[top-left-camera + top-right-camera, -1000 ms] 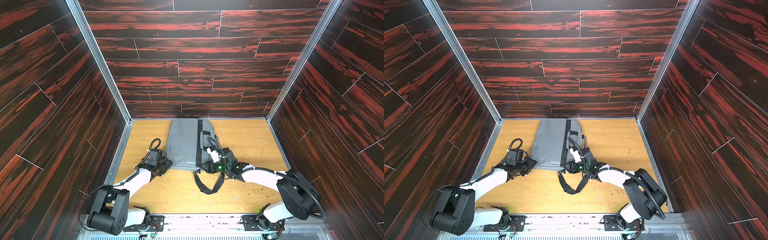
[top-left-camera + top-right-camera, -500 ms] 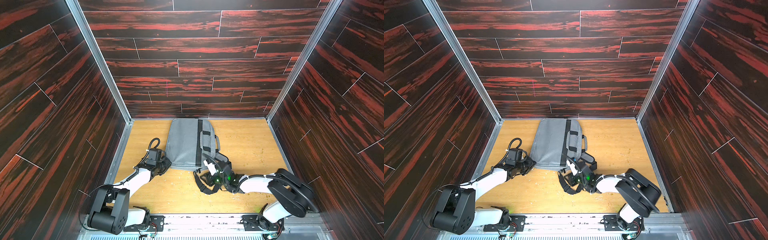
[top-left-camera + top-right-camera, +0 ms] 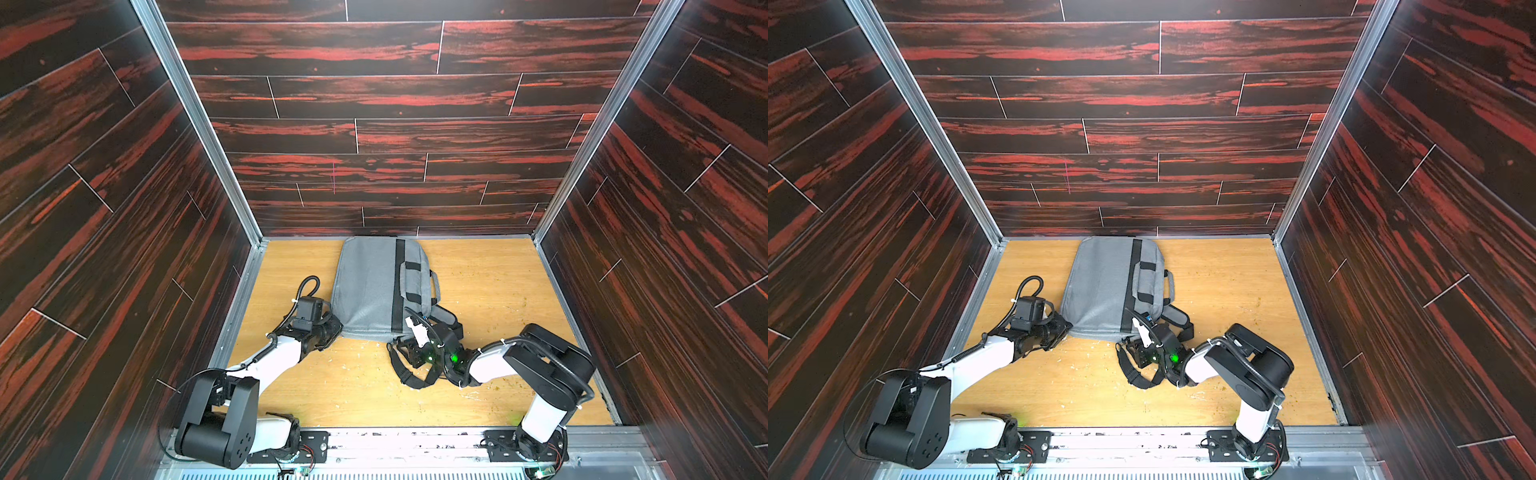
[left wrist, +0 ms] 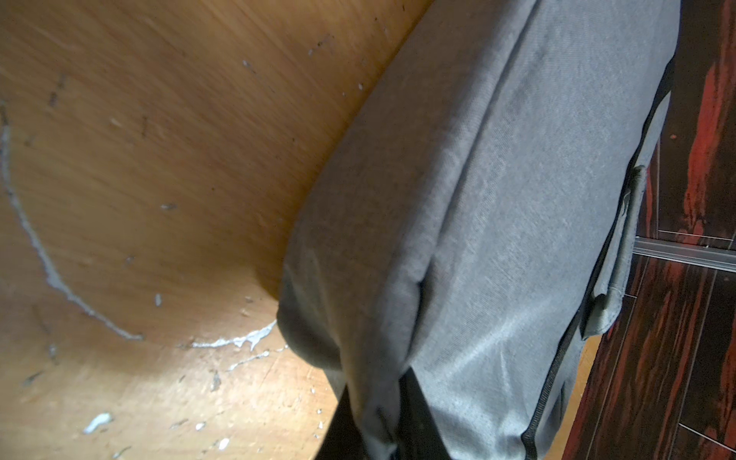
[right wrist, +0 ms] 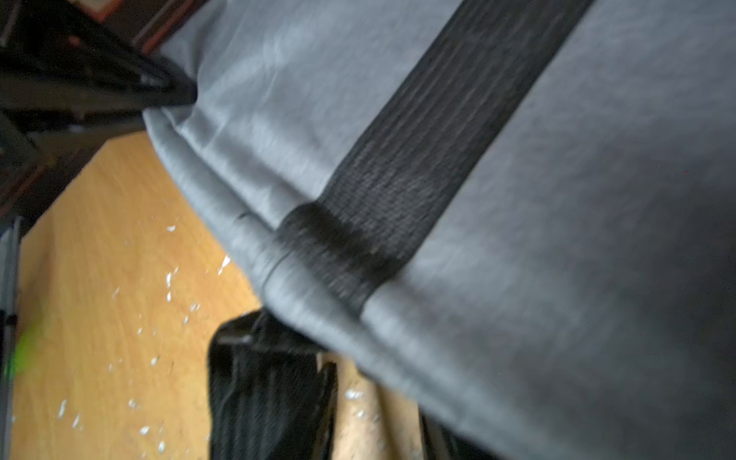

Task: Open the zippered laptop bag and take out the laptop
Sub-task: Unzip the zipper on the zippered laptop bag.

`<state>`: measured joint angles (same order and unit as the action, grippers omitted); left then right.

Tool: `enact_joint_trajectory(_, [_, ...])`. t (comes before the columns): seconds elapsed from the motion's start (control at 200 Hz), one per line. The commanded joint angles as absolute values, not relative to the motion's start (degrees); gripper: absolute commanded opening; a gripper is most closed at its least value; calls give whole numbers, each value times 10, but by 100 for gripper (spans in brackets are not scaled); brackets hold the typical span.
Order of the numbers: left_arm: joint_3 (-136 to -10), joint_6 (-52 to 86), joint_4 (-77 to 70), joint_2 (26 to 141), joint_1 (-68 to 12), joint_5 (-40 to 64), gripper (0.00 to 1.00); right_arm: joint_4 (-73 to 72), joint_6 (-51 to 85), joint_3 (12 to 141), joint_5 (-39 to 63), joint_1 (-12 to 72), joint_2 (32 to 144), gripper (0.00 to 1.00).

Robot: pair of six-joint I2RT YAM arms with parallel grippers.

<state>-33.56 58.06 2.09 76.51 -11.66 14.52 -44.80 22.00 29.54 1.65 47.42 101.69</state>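
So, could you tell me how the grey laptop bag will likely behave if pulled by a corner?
The grey laptop bag looks soft-sided yet lies flat, so it probably slides as one slab on the smooth table. Its loose shoulder strap would likely trail or snag.

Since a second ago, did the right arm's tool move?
Yes. The right tool moved down and turned a little at the bag's near edge, by the black stripe.
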Motion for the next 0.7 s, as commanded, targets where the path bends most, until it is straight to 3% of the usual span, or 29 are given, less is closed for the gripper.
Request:
enact_joint_trajectory(0.0, [-342,567,33,760,-117,164,0,-496,219,319,36,468,1042,38])
enact_joint_trajectory(0.205, [-346,558,41,760,-117,168,0,-530,229,309,57,467,1059,38])
enact_joint_trajectory(0.696, [-350,550,45,762,-117,175,0,-547,245,307,72,467,1048,21])
